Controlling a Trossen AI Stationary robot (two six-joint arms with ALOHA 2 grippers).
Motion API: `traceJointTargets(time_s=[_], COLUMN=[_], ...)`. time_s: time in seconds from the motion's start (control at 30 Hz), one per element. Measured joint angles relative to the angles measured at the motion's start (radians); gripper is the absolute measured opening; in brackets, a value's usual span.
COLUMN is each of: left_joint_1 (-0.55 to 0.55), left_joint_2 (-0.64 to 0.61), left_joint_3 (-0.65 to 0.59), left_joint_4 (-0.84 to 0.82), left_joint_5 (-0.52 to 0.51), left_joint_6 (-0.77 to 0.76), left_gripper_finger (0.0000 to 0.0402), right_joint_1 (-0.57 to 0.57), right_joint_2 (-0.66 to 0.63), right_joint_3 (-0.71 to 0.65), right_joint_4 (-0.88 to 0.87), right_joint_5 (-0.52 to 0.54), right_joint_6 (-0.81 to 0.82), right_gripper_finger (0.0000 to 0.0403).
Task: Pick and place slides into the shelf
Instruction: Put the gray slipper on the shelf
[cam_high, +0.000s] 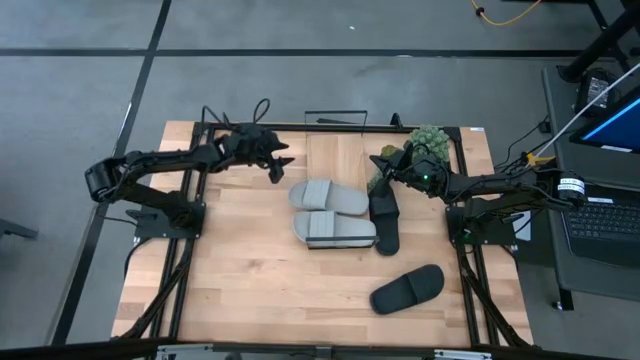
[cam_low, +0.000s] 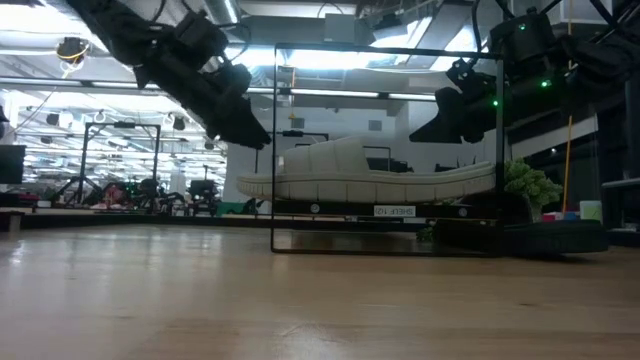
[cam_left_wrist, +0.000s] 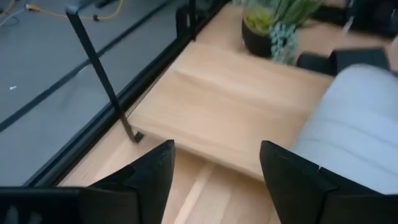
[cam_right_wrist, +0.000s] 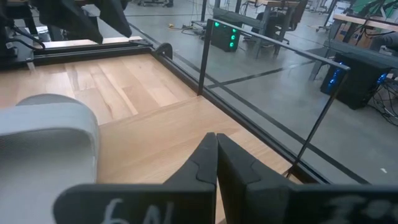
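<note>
Slides (cam_high: 330, 212): judged light, soft, grippy rubber, best pinched at the strap; left pincer (cam_high: 281, 163) wide and empty, right pincer (cam_high: 380, 163) shut, nothing held.

Grey slides (cam_high: 328, 212) on shelf (cam_high: 338, 155)

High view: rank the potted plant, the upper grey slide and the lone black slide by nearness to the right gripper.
From the right gripper:
1. Potted plant, beside it at the back of the table.
2. Upper grey slide, toward the table's middle.
3. Lone black slide, off near the front edge.
</note>
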Motion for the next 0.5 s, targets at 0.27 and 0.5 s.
traceJointTargets(time_s=[0.27,0.5], left_joint_1=[0.003,0.002], left_joint_2=[0.024,0.109], left_joint_3=[0.016,0.016], left_joint_4=[-0.06,-0.012], left_joint_5=[-0.004,-0.004], left_joint_6=[0.046,0.054], left_gripper_finger=[0.0174,0.0131], right_joint_1=[0.0,0.0], right_joint_2=[0.0,0.0], right_joint_3=[0.0,0.0], right_joint_4=[0.0,0.0], right_joint_5=[0.0,0.0], right_joint_6=[-0.01,-0.004], right_gripper_finger=[0.0006,0.0006])
